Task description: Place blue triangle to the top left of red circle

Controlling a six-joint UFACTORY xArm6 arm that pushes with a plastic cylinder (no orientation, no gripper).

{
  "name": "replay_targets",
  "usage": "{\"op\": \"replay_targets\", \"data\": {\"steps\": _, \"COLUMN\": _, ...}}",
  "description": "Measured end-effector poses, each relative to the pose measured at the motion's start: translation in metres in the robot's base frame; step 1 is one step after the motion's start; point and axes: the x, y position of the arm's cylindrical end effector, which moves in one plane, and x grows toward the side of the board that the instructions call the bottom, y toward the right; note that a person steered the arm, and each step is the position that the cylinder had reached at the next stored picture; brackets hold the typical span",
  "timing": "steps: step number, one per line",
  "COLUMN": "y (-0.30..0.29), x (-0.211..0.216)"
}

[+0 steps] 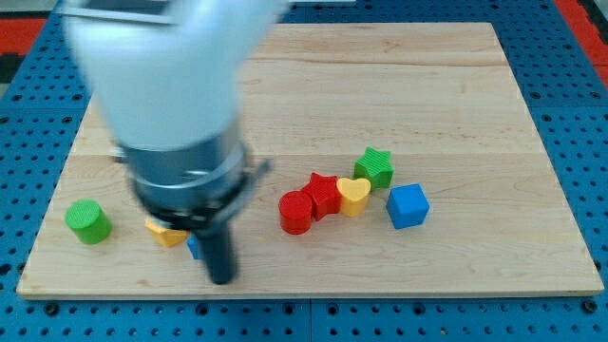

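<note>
The red circle (pixel 295 211) is a red cylinder lying just left of the board's middle, touching a red star (pixel 323 193). The blue triangle (pixel 193 247) shows only as a small blue sliver at the lower left, mostly hidden behind my rod. My tip (pixel 221 277) is at the view's bottom left, right against the blue sliver on its right and well left of the red circle. The arm's blurred white and grey body (pixel 171 85) covers the upper left of the view.
A yellow heart (pixel 354 195), a green star (pixel 376 166) and a blue cube (pixel 408 205) lie right of the red star. A green cylinder (pixel 88 221) and a partly hidden yellow block (pixel 165 233) lie at the lower left. The board's front edge (pixel 313 294) is near my tip.
</note>
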Motion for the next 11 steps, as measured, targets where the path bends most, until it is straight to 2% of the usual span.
{"op": "replay_targets", "data": {"steps": 1, "y": -0.046, "x": -0.040}}
{"op": "replay_targets", "data": {"steps": 2, "y": -0.033, "x": -0.064}}
{"op": "replay_targets", "data": {"steps": 3, "y": -0.024, "x": -0.069}}
{"op": "replay_targets", "data": {"steps": 4, "y": -0.065, "x": -0.059}}
{"op": "replay_targets", "data": {"steps": 5, "y": -0.044, "x": -0.010}}
{"op": "replay_targets", "data": {"steps": 6, "y": -0.005, "x": -0.014}}
{"op": "replay_targets", "data": {"steps": 8, "y": 0.065, "x": -0.103}}
{"op": "replay_targets", "data": {"steps": 9, "y": 0.033, "x": -0.122}}
{"op": "replay_targets", "data": {"steps": 10, "y": 0.018, "x": -0.085}}
{"op": "replay_targets", "data": {"steps": 11, "y": 0.037, "x": -0.028}}
